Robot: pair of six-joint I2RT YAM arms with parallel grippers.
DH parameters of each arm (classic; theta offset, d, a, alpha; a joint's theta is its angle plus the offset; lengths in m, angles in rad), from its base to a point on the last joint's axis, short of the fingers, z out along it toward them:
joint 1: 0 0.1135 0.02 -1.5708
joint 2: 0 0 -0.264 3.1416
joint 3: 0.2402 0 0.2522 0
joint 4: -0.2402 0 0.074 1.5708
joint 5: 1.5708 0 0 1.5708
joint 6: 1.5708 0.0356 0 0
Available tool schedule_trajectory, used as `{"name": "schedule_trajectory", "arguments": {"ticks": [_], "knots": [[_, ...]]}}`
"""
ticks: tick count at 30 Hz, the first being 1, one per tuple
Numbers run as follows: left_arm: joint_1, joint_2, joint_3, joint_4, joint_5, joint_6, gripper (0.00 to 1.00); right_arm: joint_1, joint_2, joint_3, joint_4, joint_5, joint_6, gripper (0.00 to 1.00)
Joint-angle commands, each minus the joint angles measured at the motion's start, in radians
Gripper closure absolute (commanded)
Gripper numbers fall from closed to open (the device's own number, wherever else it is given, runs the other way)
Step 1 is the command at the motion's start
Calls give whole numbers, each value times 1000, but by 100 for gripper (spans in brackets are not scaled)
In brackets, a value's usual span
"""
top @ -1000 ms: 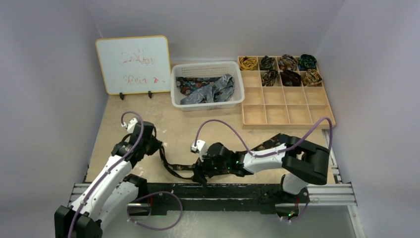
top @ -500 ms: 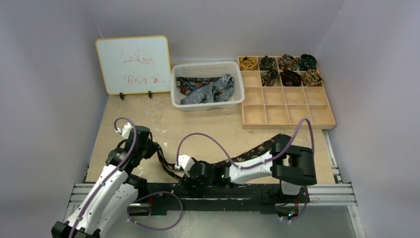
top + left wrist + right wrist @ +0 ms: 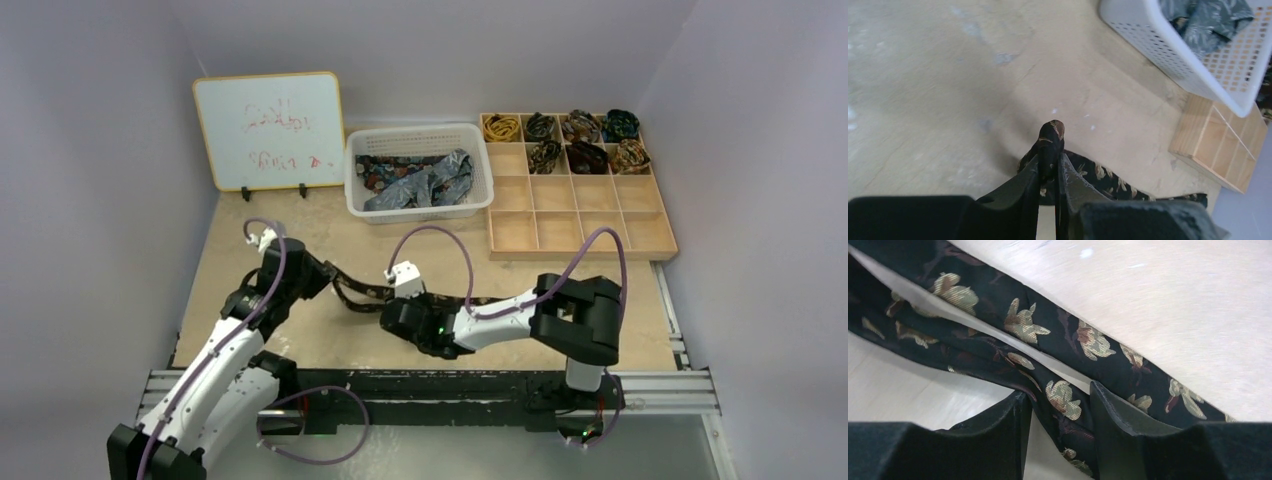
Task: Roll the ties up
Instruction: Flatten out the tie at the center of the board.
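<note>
A dark tie with gold-brown flower motifs [image 3: 360,293] lies as a loose strip across the near middle of the table. My left gripper [image 3: 318,276] is shut on its folded end, which sticks out past the fingertips in the left wrist view [image 3: 1050,137]; the rest trails below to the right [image 3: 1108,180]. My right gripper [image 3: 392,318] is low over the same tie. In the right wrist view its jaws [image 3: 1058,400] stand apart with one strand of the tie [image 3: 1023,325] between them and a gap beside the left finger.
A white basket [image 3: 420,133] of loose ties stands at the back centre, also in the left wrist view [image 3: 1168,55]. A wooden compartment tray [image 3: 575,215] at the back right holds several rolled ties [image 3: 585,155]. A whiteboard [image 3: 268,130] stands at the back left.
My left gripper has carried the tie end away from the near edge, up and a little right. My right gripper has moved back from the near edge towards the table's middle.
</note>
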Motion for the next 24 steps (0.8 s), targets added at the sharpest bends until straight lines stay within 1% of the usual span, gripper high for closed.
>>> {"name": "schedule_trajectory", "arguments": {"ticks": [1, 2, 3, 5, 7, 8, 10, 12, 14, 16, 17, 18, 19, 20, 21, 22, 24], "knots": [[4, 89, 50, 267, 104, 102, 87, -51, 24, 18, -155, 150, 168, 51], [4, 114, 61, 276, 109, 101, 87, -52, 24, 21, -163, 165, 188, 48], [4, 134, 76, 285, 115, 113, 87, -60, 21, 21, -151, 135, 189, 47], [4, 148, 70, 286, 107, 132, 87, -68, -15, 4, -88, 15, 146, 47], [4, 138, 50, 254, 63, 130, 86, -70, -101, -39, -9, -147, 86, 45], [4, 132, 44, 227, 39, 126, 85, -70, -144, -60, 10, -200, 79, 42], [4, 114, 12, 190, -10, 111, 84, -74, -235, -117, 63, -306, 72, 33], [4, 82, -38, 172, -37, 95, 80, -84, -315, -178, 135, -394, 63, 26], [4, 43, -80, 158, -46, 61, 72, -116, -363, -225, 189, -457, 54, 23], [5, 1, -107, 131, -58, 29, 70, -161, -371, -226, 181, -496, 36, 23], [4, -19, -113, 92, -86, -3, 67, -184, -364, -220, 164, -493, 29, 23], [4, -36, -113, 48, -101, -38, 61, -208, -351, -208, 141, -487, 26, 23], [5, -61, -113, 0, -124, -83, 51, -243, -333, -201, 132, -504, 14, 24], [5, -71, -111, -25, -129, -97, 47, -257, -320, -191, 131, -523, -1, 24], [4, -87, -107, -50, -134, -108, 40, -274, -295, -169, 105, -533, -13, 24], [4, -94, -98, -90, -153, -140, 35, -287, -277, -148, 86, -539, -24, 24], [4, -96, -71, -162, -181, -192, 29, -294, -238, -100, 37, -528, -54, 24]]}}
